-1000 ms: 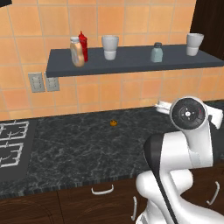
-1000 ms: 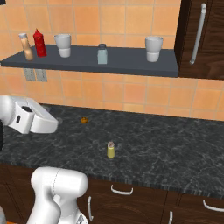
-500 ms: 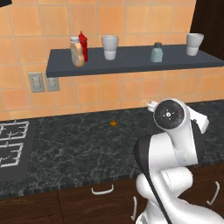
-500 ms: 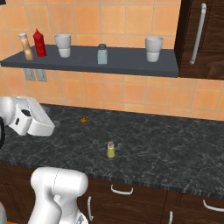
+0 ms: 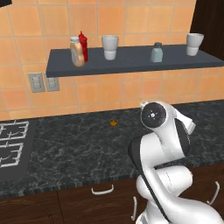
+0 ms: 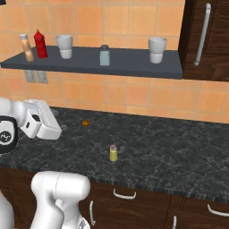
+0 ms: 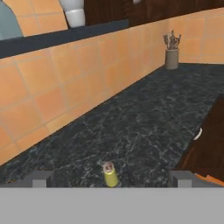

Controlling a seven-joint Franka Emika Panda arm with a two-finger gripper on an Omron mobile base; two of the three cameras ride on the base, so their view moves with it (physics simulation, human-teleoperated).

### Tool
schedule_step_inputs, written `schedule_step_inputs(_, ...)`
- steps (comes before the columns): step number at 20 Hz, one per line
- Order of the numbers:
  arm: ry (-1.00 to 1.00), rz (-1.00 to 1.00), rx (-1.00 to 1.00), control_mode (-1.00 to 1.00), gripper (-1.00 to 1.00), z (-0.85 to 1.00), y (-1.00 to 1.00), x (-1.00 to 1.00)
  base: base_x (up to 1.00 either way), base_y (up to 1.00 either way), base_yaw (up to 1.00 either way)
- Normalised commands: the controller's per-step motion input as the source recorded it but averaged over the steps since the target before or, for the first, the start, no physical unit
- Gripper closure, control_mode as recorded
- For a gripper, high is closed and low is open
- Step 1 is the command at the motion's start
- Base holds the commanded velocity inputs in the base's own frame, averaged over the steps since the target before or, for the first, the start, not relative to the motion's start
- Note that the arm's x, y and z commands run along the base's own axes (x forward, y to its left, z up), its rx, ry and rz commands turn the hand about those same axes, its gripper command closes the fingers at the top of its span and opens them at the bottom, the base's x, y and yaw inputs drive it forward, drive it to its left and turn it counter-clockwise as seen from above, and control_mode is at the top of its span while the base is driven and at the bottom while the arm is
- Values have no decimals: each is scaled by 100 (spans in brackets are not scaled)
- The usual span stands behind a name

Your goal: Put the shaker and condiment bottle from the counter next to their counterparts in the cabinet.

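Shaker: the little yellow-green shaker (image 6: 113, 153) stands upright on the counter (image 6: 179, 156), out in the open towards the near edge, with bare stone all around it.
Tan bottle: the condiment bottle (image 5: 76, 52) already sits at the left end of the wall shelf (image 5: 131, 61), touching or just beside the red bottle (image 5: 82, 46); I can't tell which.
Other shaker: the pale grey-blue shaker (image 6: 104, 55) stands alone on the shelf between two white cups, with room beside it.
Gripper: in the hand view the gripper (image 7: 111, 178) has its two dark tips set wide apart with nothing between them, and the yellow-green shaker sits between them in the picture, still some way beyond.
Handling: I'd judge the shaker light and rigid, a smooth cylinder that could slip or tip if nudged from one side.
Where to hold: probably the yellow body just below the grey cap, both fingers closing squarely together.
Risk: it's short, so coming in too low might scrape the stone.
Other things: a small orange bit (image 5: 113, 123) lies near the tiled wall.
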Motion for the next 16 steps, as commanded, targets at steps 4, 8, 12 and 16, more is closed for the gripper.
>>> schedule_step_inputs(4, -16, 0, -2, -100, -100, -100, -24, 14, 0, 0, 0)
schedule_step_inputs(8, -19, 0, 0, -100, -100, -100, -33, 7, 0, 0, 0)
schedule_step_inputs(12, -21, 0, 0, -100, -100, -100, -49, 6, 0, 0, 0)
schedule_step_inputs(16, -17, 0, 0, -100, -100, -96, -42, 5, 0, 0, 0)
